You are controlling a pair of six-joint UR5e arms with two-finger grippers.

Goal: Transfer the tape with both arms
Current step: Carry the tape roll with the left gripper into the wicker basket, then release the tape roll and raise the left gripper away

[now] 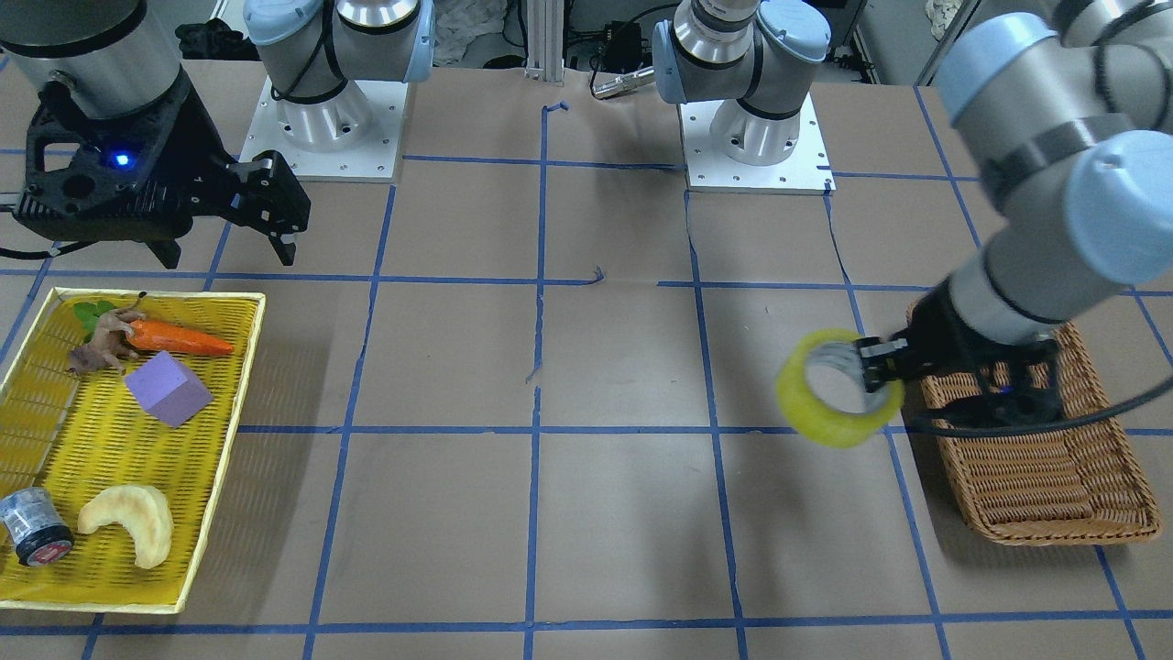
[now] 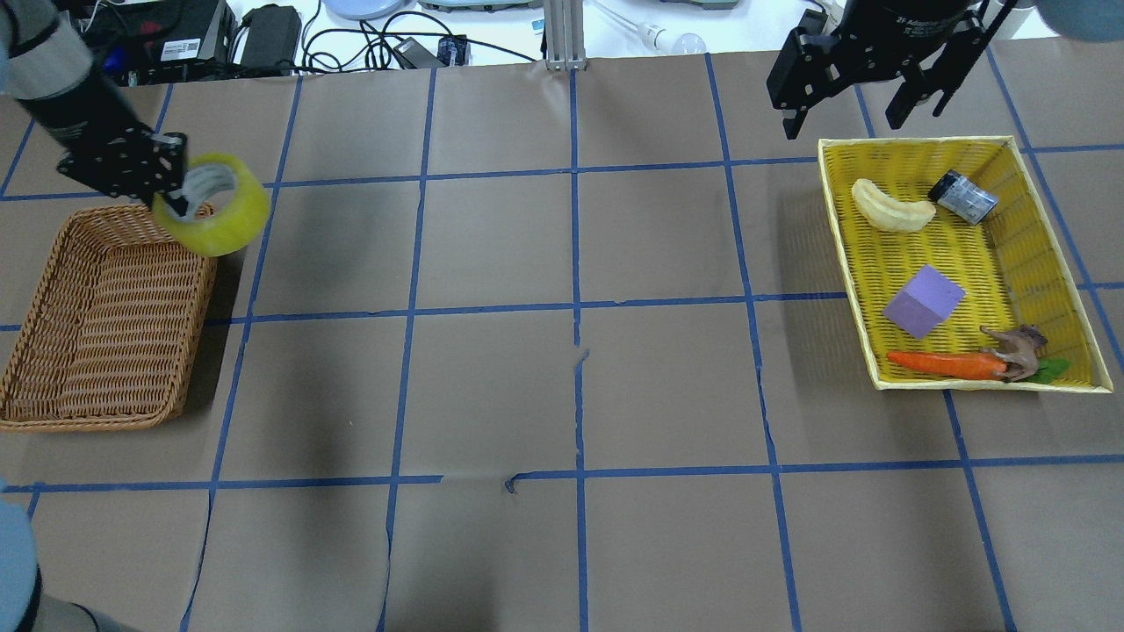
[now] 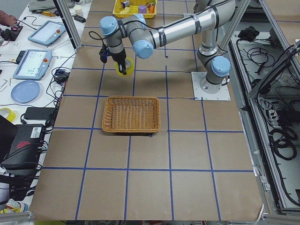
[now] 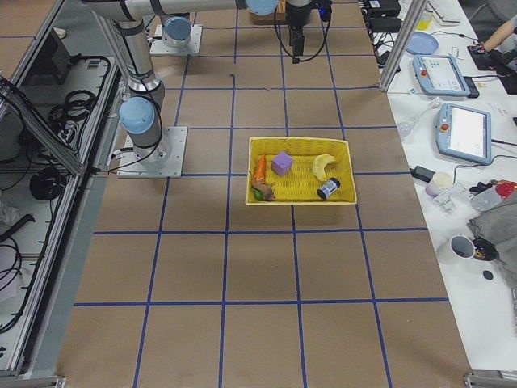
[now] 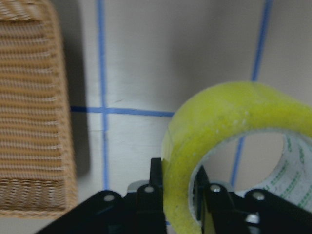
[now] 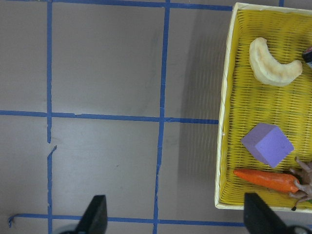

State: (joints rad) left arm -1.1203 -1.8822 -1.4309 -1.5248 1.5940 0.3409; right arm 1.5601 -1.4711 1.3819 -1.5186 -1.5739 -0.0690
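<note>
The yellowish tape roll hangs in the air, held by my left gripper, which is shut on the roll's wall with one finger inside the core. In the overhead view the tape and the left gripper sit over the far inner corner of the wicker basket. The left wrist view shows the tape pinched between the fingers. My right gripper is open and empty, raised beyond the yellow tray; it also shows in the overhead view.
The yellow tray holds a carrot, a purple block, a croissant-shaped piece, a small dark cylinder and a brown figure. The wicker basket holds nothing. Blue tape lines grid the brown table.
</note>
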